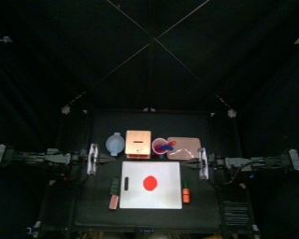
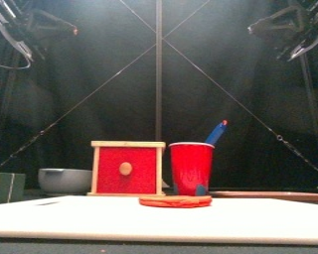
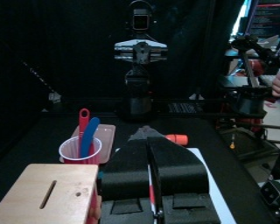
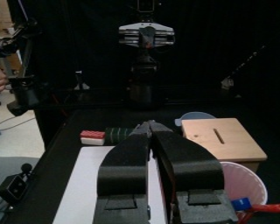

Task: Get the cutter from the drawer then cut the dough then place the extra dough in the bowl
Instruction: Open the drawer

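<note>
The white cutting board [image 2: 69, 213] carries the red dough disc [image 2: 175, 201], lying below and between the two pincers. Both the left pincer [image 3: 143, 133] and the right pincer [image 4: 150, 128] hang raised, jaws pressed together, empty. Just behind and between them stand the blue-grey bowl [image 1: 117, 143], wooden box [image 1: 139, 143] and red cup [image 1: 166, 147].

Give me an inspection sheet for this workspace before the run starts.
Surface: black table; white cutting board centred at the front.
Job's things: red dough disc on the board; wooden box with its red drawer shut, cutter not seen; bowl left of the box.
Clutter: red cup with toy knives; red-green toy and orange toy beside the board.
Grippers: left gripper and right gripper both shut, empty, raised.
Cables: along the arms, none across the board.
Surroundings: black curtain.
</note>
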Controlling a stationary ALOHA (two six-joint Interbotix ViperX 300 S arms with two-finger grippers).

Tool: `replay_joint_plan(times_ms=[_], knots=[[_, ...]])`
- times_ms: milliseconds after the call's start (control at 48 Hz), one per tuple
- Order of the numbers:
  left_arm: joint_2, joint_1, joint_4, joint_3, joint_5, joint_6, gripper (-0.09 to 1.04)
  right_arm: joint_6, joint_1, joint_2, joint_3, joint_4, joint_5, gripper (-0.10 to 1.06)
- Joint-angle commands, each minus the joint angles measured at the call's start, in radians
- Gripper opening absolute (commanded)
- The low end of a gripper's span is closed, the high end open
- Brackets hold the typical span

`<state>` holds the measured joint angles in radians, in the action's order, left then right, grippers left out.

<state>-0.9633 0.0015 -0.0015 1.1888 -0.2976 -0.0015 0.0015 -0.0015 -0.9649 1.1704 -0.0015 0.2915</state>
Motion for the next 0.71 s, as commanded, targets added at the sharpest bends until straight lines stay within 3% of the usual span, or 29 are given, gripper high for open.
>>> replay_joint_plan(times_ms=[21,188,375,542,708], knots=[[0.086,0.009,-0.034,0.000,-0.077,-0.015,0.04,0.000,-0.023,0.048,-0.006,-0.005,0.015,-0.05],[0.230,0.000,-0.187,0.029,-0.281,-0.035,0.07,-0.014,-0.063,0.204,-0.072,-0.044,0.041,-0.05],[0.434,-0.066,-0.316,0.025,-0.468,-0.049,0.07,-0.012,-0.138,0.414,-0.201,-0.146,0.115,-0.05],[0.598,-0.155,-0.460,-0.023,-0.565,-0.069,0.10,-0.012,-0.206,0.612,-0.319,-0.213,0.206,-0.05],[0.723,-0.202,-0.584,-0.064,-0.594,-0.115,0.25,-0.014,-0.261,0.805,-0.440,-0.264,0.255,-0.05]])
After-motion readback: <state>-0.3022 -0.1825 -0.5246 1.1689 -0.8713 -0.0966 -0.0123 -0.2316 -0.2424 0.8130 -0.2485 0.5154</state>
